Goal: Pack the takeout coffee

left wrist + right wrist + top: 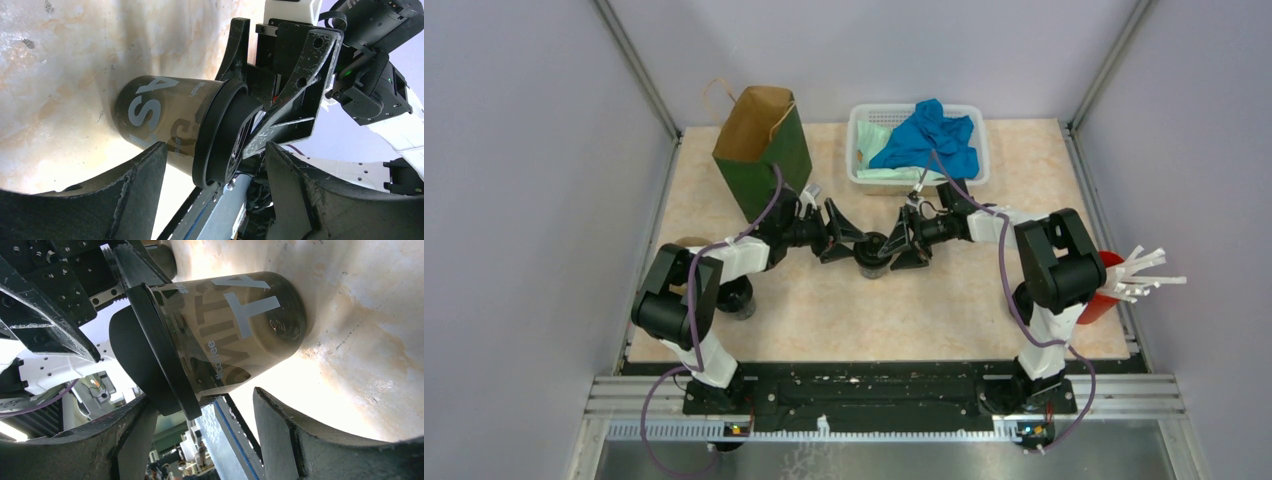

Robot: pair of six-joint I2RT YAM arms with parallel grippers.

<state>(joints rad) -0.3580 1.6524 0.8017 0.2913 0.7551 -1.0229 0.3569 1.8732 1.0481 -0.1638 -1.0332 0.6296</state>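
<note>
A takeout coffee cup [873,256], see-through brown with a black lid, stands upright on the table between my two grippers. My left gripper [852,241] is open just to its left. My right gripper [895,246] is open just to its right. In the left wrist view the cup [160,120] stands just past my open fingers [125,195], its lid edge level with the tips, and the right gripper [290,85] is behind it. In the right wrist view the cup [235,325] stands likewise just past the open fingers [320,440]. A second cup [739,299] stands by the left arm.
A green and brown paper bag [760,150] stands open at the back left. A white basket [861,170] with a blue cloth is at the back centre. A red cup with white sticks [1114,285] is at the right edge. A tan piece [686,243] shows behind the left arm.
</note>
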